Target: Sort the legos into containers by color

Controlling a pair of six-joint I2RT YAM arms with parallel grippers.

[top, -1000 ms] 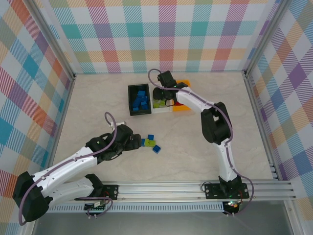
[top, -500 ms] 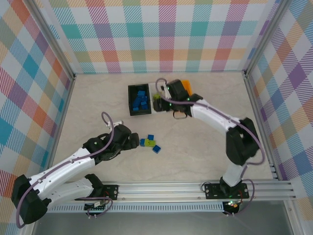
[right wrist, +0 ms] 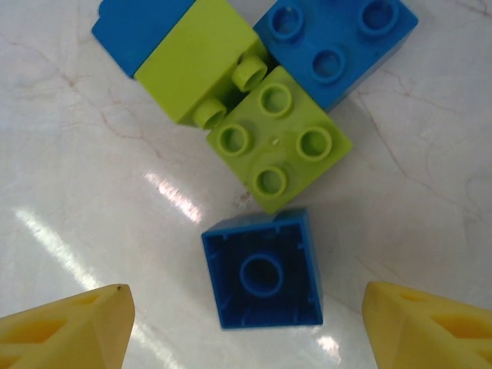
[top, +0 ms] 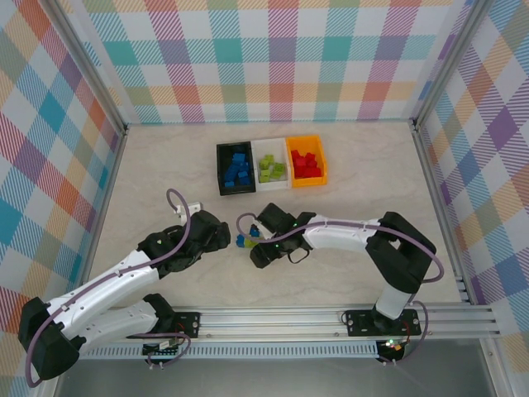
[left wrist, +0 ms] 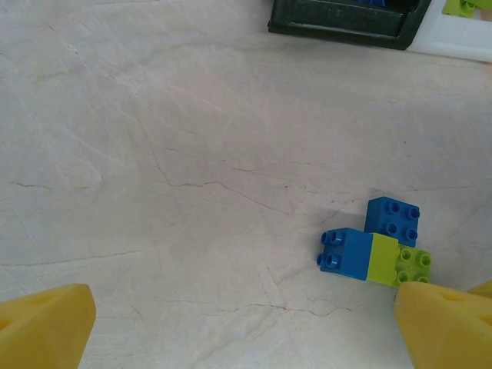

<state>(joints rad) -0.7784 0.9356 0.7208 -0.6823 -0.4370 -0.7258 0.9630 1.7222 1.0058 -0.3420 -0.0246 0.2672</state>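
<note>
Five loose pieces are lying clustered on the tabletop [top: 372, 165] near the arms: an upturned blue brick [right wrist: 263, 269], a lime brick [right wrist: 280, 138], a blue brick [right wrist: 334, 38], and a blue and a lime brick on their sides. The black bin [top: 220, 169] is holding blues, the white bin [top: 271, 185] limes and the orange bin [top: 306, 142] reds, so I am judging the sort mostly finished. I am seeing the right gripper [top: 254, 244] hanging spread over the upturned blue brick without touching it and the left gripper [left wrist: 246, 323] gaping wide and empty beside the cluster, while the pale marbled surface is throwing glare and pastel plaid panels [top: 281, 58] on aluminium framing [top: 331, 318] are enclosing the cell.
</note>
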